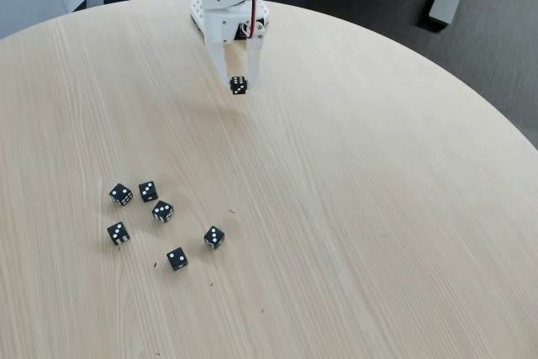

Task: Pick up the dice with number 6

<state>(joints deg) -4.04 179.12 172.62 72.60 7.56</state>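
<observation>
now claw (238,83) clamped on black die (239,85), die pinched between fingertips above table (378,208).

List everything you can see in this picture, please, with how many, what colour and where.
Held die: one, black with white pips, pinched between the tool's fingertips above the table.
Loose dice: six, black with white pips, clustered on the table at lower left.
Table: one, round, light wood, under everything.
Floor: dark grey, beyond the table's far edge.
Tool: one, white, reaching down from the top centre, shut on the held die.
</observation>
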